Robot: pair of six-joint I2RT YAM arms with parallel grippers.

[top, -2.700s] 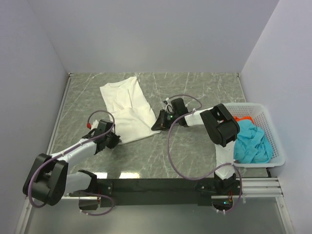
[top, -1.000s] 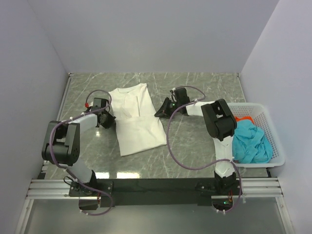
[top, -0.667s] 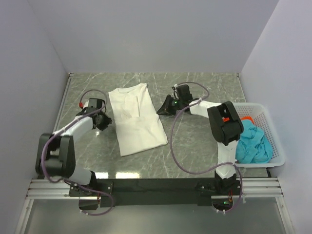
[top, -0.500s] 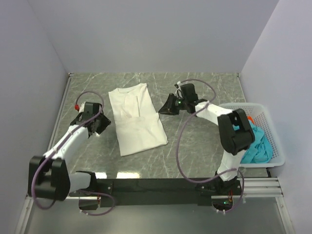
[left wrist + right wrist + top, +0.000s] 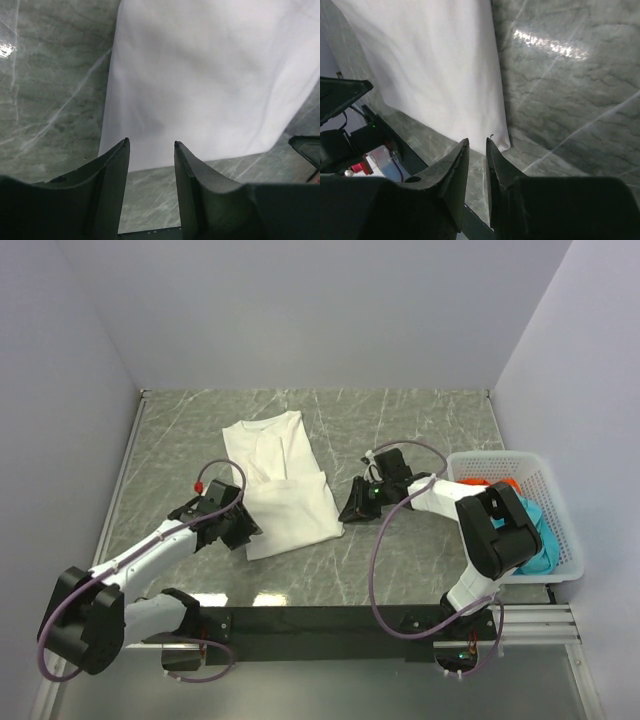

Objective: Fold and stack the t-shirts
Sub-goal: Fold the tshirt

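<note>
White t-shirt (image 5: pixel 280 480) is laid flat on the marble-look table (image 5: pixel 420 430), a little toward 9 o'clock of centre. It is folded into a long strip, collar end toward 12 o'clock and hem folded up to mid-shirt. No print is seen on the upturned side.

Left gripper (image 5: pixel 240 527) is placed low at the shirt's 7 o'clock corner. In the left wrist view its fingers (image 5: pixel 112 175) are parted to a middling gap. The folded edge and bare table are seen between them, and nothing is clamped.

Right gripper (image 5: pixel 352 508) is set just off the shirt's 5 o'clock corner, on the 3 o'clock side. In the right wrist view its fingers (image 5: pixel 460 165) are parted only narrowly. Table is seen through the slit, the cloth corner lies just past the tips, and nothing is held.

A white mesh basket (image 5: pixel 545 475) is seen at the table's 3 o'clock edge. A teal t-shirt (image 5: pixel 540 540) is bunched inside it, partly hidden by the right arm. A red-orange t-shirt (image 5: pixel 497 483) is seen at the 12 o'clock end of the basket.
</note>
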